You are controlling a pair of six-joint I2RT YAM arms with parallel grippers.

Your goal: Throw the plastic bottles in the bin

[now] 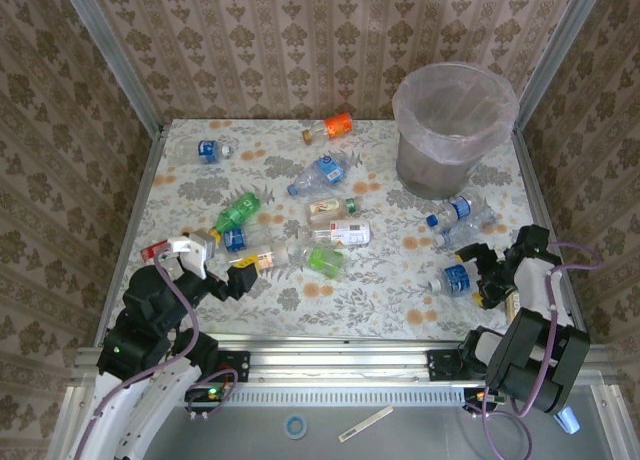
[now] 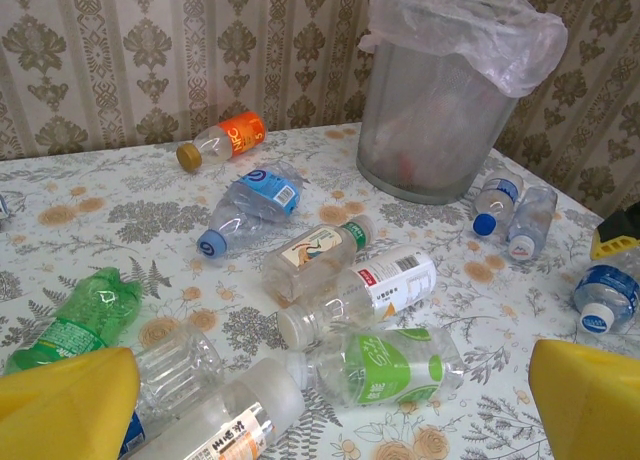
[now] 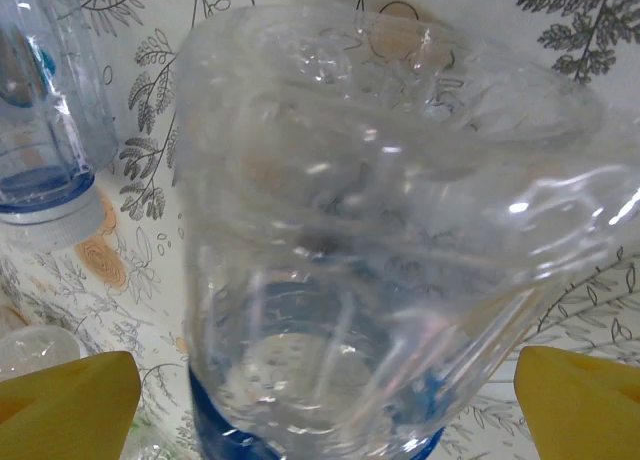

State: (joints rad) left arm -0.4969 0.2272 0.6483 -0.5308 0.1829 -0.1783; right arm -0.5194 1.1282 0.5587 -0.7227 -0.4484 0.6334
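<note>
Here, a clear, dented bottle with a blue label point(image 1: 455, 279) lies on its side at about four o'clock on the floral tabletop point(image 1: 380, 305), well short of the bin point(image 1: 440, 170). In the right wrist view its crumpled wall and blue band point(image 3: 400, 280) sit between the yellow fingertips point(image 3: 70, 405). The right gripper point(image 1: 478, 276) straddles it with its jaws spread wide and gaps on both sides, so nothing is clasped. The round grey bin, lined with a pinkish-white bag, stands upright at one o'clock. A blue-capped and a white-capped bottle lie side by side just at its five o'clock. An orange-labelled bottle point(image 1: 330, 127) rests at twelve o'clock by the far wall. A cluster lies around the centre, with a green bottle point(image 1: 238, 212) at its nine o'clock edge. At eight o'clock the left gripper point(image 1: 225, 255) hangs released, jaws apart, over that cluster.
</note>
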